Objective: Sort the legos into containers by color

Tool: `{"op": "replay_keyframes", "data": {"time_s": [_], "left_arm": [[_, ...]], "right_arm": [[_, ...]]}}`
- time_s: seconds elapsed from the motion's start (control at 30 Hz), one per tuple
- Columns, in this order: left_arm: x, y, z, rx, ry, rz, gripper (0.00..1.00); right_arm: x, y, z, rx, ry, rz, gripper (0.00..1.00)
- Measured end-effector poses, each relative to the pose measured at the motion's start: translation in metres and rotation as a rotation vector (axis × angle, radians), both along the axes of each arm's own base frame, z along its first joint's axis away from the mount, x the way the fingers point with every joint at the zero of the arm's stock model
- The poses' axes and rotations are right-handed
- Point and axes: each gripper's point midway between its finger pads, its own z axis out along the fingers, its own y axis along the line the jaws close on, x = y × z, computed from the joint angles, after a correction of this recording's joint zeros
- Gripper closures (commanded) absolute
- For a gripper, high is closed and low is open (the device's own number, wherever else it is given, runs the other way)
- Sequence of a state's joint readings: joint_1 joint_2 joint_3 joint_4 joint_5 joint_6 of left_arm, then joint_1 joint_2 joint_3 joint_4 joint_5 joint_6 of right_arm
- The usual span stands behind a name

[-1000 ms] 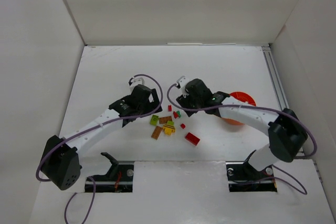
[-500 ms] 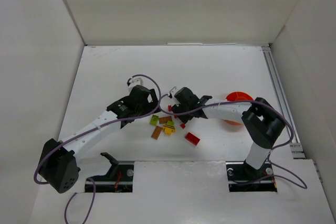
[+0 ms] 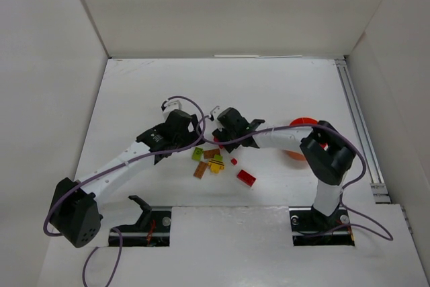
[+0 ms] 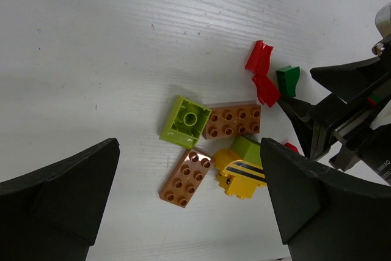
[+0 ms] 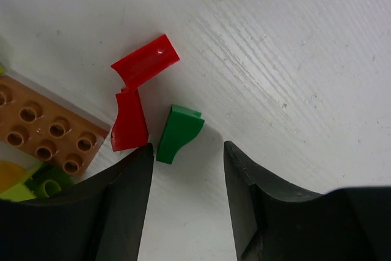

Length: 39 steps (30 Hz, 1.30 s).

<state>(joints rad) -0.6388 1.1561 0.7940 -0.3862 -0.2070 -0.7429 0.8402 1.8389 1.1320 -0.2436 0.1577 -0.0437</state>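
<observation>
The legos (image 3: 213,158) lay clustered at centre frame in the top view, well apart from the back wall (image 3: 228,11) and the side walls. Bare white table (image 3: 269,85) ran from the pile up to the back edge. A red brick (image 3: 246,178) sat alone, lower right of the pile. The orange bowl (image 3: 304,124) was at centre right, partly hidden by the right arm and near the metal rail (image 3: 354,119).

The right gripper (image 5: 186,151) was spread open and held nothing. A dark green piece (image 5: 178,131) lay just at its gap, beside two red pieces (image 5: 143,65). The left gripper (image 4: 189,145) was wide open and empty, with a lime brick (image 4: 185,120) and brown plates (image 4: 232,120) between its fingers in frame.

Small print on the right gripper's body, at the right edge of the left wrist view, was unreadable. The table surface was faintly streaked.
</observation>
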Motion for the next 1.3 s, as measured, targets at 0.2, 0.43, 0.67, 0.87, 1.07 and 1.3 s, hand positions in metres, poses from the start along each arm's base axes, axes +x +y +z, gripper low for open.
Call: {"op": "replay_keyframes", "data": {"time_s": [0.2,0.43,0.67,0.87,1.07,1.3], "left_arm": [[-0.001,0.003,-0.002,0.011,0.007,0.008,0.00],[-0.002,0.005,-0.003,0.018,0.011,0.017,0.00],[-0.002,0.005,-0.003,0.018,0.013,0.014,0.00],[0.001,0.000,0.001,0.007,-0.007,-0.008,0.00],[0.008,-0.005,-0.001,0.018,-0.024,-0.041,0.00],[0.018,-0.011,-0.015,0.059,-0.002,-0.077,0.00]], "right_arm": [[0.006,0.013,0.000,0.022,-0.002,0.024,0.46],[0.013,0.020,-0.001,0.032,0.000,0.010,0.69],[0.012,0.007,0.004,0.009,-0.006,-0.064,0.88],[-0.005,-0.036,0.055,-0.014,-0.058,-0.180,0.89],[-0.025,-0.109,0.110,0.019,-0.091,-0.399,0.89],[-0.042,-0.225,0.146,0.088,-0.127,-0.779,0.85]]}}
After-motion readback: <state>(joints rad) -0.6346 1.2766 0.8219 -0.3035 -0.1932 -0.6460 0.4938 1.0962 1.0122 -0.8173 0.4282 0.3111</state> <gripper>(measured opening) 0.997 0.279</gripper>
